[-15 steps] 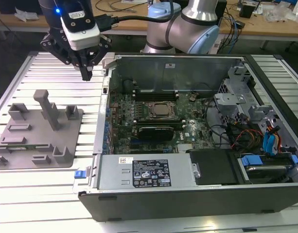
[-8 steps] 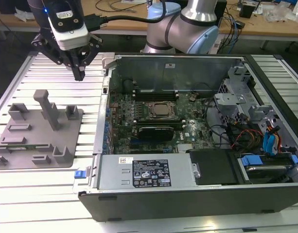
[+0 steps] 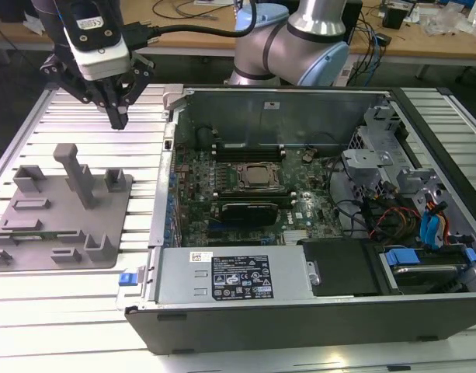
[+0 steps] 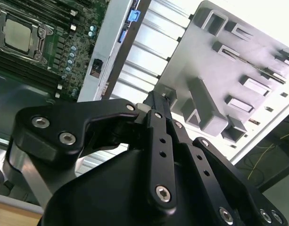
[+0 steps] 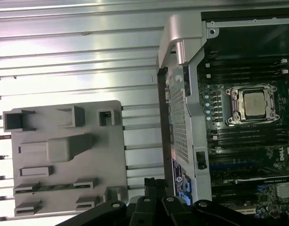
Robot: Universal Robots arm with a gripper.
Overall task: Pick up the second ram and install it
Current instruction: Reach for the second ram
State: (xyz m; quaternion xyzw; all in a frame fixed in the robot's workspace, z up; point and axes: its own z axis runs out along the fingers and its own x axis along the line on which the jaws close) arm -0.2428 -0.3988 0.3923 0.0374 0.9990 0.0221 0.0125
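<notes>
**A:** What is the gripper (image 3: 119, 116) doing?

**B:** It is hanging in the air over the slotted table (image 3: 59, 311), near the edge of the grey plate (image 3: 63, 217). In the exterior view it is sitting at about one o'clock from the plate's tall post (image 3: 76, 175).

**A:** Is it carrying anything?

**B:** No. Its fingers are pressing together with nothing between them, as both wrist views are showing.

**A:** And where is the memory stick (image 5: 54, 187) lying?

**B:** It is resting on edge in the grey plate, between two small blocks. In the exterior view that is about seven o'clock from the tall post, well apart from the gripper.

**A:** Where is the computer case (image 3: 284, 105) sitting?

**B:** It is lying open at three o'clock from the plate, with the processor (image 3: 258, 177) showing in the middle of its board. The long slots beside the processor are looking dark.
</notes>
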